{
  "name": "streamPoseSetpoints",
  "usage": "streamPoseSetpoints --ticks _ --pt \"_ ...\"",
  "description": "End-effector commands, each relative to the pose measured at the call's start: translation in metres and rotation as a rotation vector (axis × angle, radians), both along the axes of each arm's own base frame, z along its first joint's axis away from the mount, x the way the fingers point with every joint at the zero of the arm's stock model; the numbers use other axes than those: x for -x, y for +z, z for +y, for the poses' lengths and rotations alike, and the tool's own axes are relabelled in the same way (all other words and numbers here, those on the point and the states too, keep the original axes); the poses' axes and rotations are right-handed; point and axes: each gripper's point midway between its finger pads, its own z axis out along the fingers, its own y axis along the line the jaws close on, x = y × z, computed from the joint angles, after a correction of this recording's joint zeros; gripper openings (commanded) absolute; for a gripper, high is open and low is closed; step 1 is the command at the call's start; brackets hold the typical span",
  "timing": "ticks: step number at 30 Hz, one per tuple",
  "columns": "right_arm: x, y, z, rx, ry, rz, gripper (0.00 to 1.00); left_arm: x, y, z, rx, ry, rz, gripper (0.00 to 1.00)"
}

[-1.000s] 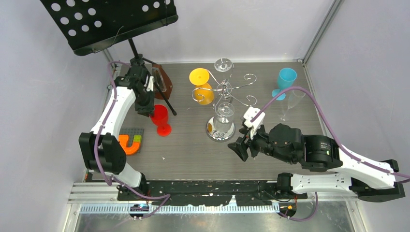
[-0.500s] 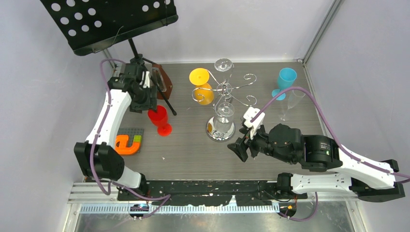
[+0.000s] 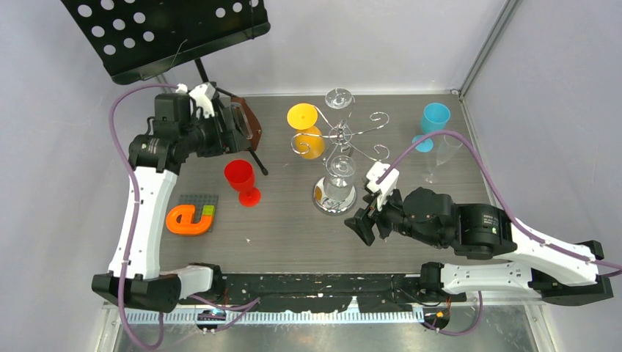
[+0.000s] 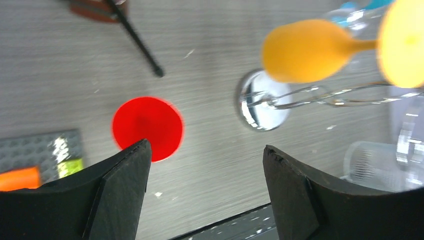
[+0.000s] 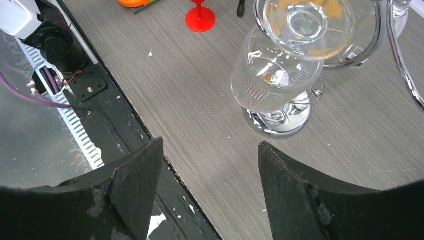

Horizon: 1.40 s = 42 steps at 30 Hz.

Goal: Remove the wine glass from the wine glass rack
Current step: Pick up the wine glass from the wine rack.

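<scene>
Left gripper point(image 4: 205, 155): I see its jaws spread wide with nothing between them. It hangs over the table above the red glass point(image 4: 147, 127), apart from it.
Right gripper point(image 5: 210, 147): jaws wide as well, and empty. It faces the rack from the near side, close to the clear wine glass but not touching it.
Wine glass rack point(image 3: 339, 135): upright at mid-table, its round mirror base flat on the wood.
Clear wine glass point(image 5: 275, 77): on the rack, hung upside down by its foot from the near arm, bowl just above the base.
Other glasses on the rack: a yellow glass point(image 3: 312, 144) on the left side and a second clear glass point(image 3: 339, 98) on the far side.
Red glass: stands upright on the table left of the rack, well apart from it.
Far right: a blue glass point(image 3: 433, 119) and a clear flute point(image 3: 440, 158) stand side by side.
Near left: an orange toy point(image 3: 187, 218) lies on a grey plate.
</scene>
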Motion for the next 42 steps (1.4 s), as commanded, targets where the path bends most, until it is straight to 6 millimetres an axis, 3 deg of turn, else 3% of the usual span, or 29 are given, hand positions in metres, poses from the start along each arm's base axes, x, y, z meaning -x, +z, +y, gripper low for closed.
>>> streamPoseSetpoints --ticks 1,6,10,23,32,42 --pt "-0.004 0.019 -0.003 -0.073 -0.048 0.003 0.76 -0.002 0.064 -0.045 0.273 -0.127 -0.187 0.82" --pt "-0.003 0.020 -0.002 -0.099 -0.058 0.016 0.76 0.000 0.103 -0.072 0.500 -0.201 -0.255 0.92" --pt "-0.004 0.020 -0.002 -0.102 -0.066 0.022 0.76 -0.003 0.118 -0.082 0.619 -0.202 -0.259 0.93" --pt "-0.003 0.020 0.000 -0.122 -0.070 0.032 0.76 -0.026 0.086 -0.116 0.751 -0.200 -0.156 0.90" --pt "-0.003 0.016 -0.002 -0.124 -0.074 0.038 0.76 -0.039 0.069 -0.133 0.783 -0.218 -0.104 0.81" --pt "-0.002 0.012 0.000 -0.119 -0.069 0.043 0.76 -0.044 0.067 -0.146 0.824 -0.258 -0.071 0.63"
